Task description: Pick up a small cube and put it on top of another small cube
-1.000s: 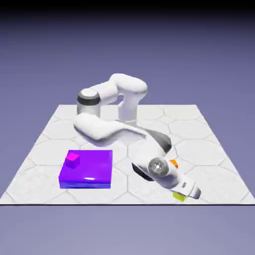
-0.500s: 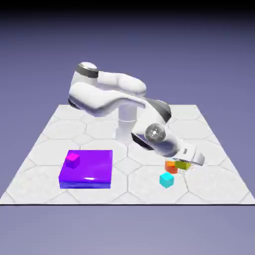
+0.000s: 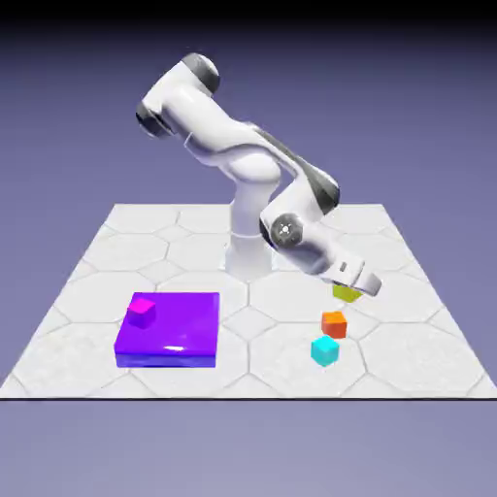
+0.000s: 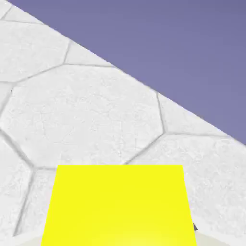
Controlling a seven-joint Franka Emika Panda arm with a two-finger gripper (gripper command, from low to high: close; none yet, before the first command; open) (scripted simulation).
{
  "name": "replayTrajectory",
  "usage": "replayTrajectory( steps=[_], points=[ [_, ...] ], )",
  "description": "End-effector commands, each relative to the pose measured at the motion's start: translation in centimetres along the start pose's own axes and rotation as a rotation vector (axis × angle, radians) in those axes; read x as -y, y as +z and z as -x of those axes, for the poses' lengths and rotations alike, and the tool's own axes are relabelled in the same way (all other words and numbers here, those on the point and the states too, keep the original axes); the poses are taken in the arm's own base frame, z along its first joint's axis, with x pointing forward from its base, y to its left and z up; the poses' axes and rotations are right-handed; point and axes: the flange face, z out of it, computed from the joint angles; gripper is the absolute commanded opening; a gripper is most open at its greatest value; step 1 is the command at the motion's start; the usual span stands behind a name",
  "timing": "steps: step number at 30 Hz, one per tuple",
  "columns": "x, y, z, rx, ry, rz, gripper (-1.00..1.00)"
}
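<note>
My gripper (image 3: pixel 349 289) is shut on the small yellow cube (image 3: pixel 346 292) and holds it in the air above the table, up and slightly right of the orange cube (image 3: pixel 334 323). In the hand view the yellow cube (image 4: pixel 117 204) fills the bottom middle and hides both fingertips. A cyan cube (image 3: pixel 325 350) rests on the table just in front of the orange one, toward the exterior view's bottom. Both resting cubes stand apart from each other and from the held cube.
A flat purple block (image 3: pixel 170 327) lies on the exterior view's left with a small magenta cube (image 3: pixel 143 311) on its left corner. The white hexagon-patterned table (image 3: pixel 408 330) ends close in front of the cubes; its edge also crosses the hand view.
The gripper shut on the yellow cube near the table's front edge, lifted it and carried it back over the orange cube. The arm rose and unfolded, uncovering the orange and cyan cubes.
</note>
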Motion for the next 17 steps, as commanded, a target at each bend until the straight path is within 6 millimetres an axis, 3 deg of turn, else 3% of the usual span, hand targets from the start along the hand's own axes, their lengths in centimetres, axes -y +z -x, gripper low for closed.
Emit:
replayTrajectory(
  steps=[1, 4, 5, 13, 14, 15, 17],
  points=[
    [0.4, 0.4, 0.9, 0.002, 0.029, 0.015, -1.00],
    [1.6, 1.4, 3.9, 0.015, 0.117, 0.062, -1.00],
    [1.6, 1.4, 3.9, 0.015, 0.117, 0.062, -1.00],
    [0.4, 7.8, 5.1, 0.016, 0.116, 0.062, -1.00],
    [0.4, 7.8, 5.1, 0.016, 0.116, 0.061, -1.00],
    [0.4, 7.8, 5.1, 0.016, 0.116, 0.061, 1.00],
    [0.4, 6.9, 4.8, 0.013, 0.115, 0.063, 1.00]
  ],
)
